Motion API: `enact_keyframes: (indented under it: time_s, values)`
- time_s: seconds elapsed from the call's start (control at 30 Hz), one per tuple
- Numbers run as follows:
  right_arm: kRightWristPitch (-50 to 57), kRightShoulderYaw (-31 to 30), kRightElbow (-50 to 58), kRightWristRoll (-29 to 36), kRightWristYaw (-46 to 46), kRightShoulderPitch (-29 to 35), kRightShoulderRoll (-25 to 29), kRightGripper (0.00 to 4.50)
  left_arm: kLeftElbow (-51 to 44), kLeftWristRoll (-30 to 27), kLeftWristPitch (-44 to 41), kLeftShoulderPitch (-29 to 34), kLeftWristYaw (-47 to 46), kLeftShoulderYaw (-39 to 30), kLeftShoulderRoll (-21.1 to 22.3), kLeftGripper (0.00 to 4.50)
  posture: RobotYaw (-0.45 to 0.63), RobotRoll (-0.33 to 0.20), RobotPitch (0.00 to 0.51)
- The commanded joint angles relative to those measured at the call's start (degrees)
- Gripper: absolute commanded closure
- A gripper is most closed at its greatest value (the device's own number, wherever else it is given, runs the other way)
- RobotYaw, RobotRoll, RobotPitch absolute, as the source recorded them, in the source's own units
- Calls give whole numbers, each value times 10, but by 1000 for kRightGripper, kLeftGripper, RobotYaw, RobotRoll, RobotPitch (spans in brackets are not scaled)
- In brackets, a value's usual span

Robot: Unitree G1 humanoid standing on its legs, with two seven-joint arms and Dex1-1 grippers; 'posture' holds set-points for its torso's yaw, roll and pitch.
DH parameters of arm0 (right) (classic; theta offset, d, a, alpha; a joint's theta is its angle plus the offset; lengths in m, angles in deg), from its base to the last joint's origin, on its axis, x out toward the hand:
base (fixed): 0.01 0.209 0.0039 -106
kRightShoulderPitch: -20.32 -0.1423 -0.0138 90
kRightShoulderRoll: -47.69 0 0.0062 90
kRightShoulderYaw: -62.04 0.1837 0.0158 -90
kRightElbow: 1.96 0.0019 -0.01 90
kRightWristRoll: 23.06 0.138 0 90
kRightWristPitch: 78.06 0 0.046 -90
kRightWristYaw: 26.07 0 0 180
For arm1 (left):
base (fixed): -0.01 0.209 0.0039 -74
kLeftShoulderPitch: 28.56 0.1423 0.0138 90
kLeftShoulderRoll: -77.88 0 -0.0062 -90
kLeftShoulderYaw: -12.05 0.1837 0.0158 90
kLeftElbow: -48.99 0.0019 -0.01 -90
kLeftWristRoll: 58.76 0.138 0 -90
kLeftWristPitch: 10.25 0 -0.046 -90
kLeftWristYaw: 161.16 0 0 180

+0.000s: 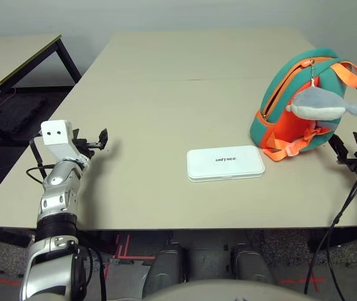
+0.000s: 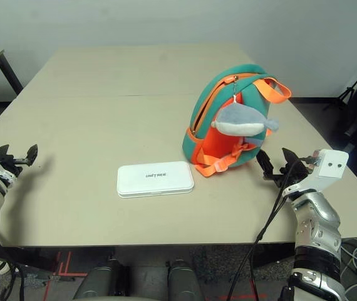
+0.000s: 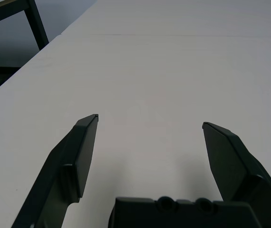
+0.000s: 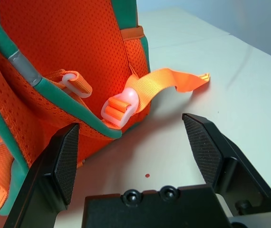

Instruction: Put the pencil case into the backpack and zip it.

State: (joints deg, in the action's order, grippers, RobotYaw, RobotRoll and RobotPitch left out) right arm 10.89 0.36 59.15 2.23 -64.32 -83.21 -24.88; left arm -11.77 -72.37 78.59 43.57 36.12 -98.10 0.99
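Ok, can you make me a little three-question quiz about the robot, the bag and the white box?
1. True or false: the pencil case is already inside the backpack.
2. Which gripper is nearer the backpack: A) the left gripper or B) the right gripper?
3. Fill in the missing word: the grey plush fish hangs on the ____.

Key
1. False: it lies flat on the table, in front of the backpack.
2. B: the right gripper sits beside the backpack, open and holding nothing; the left gripper is open too, far off.
3. backpack
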Motion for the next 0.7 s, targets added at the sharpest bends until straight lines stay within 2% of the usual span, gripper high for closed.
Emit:
enact_keyframes:
  time_s: [0.03,0.3,0.37,0.47,0.57,0.7]
  values:
    - [-10,-4,-12,-5,-6,-10,9,39,10,4,-3,-16,4,9,-2,0,40,0,0]
    - [6,12,33,5,11,4,21,39,0,5,-16,-60,42,28,14,0,-10,0,3]
    - [82,27,72,24,48,16,32,39,-28,-14,-48,-56,74,28,27,0,-13,0,0]
    - [204,41,126,41,98,29,64,39,-87,-75,-163,-43,122,14,43,0,-2,0,0]
    - [372,49,174,73,151,21,97,39,-159,-149,-317,-21,185,11,92,0,13,0,0]
    - [551,35,231,106,169,20,134,39,-239,-246,-503,-11,205,-16,138,0,29,0,0]
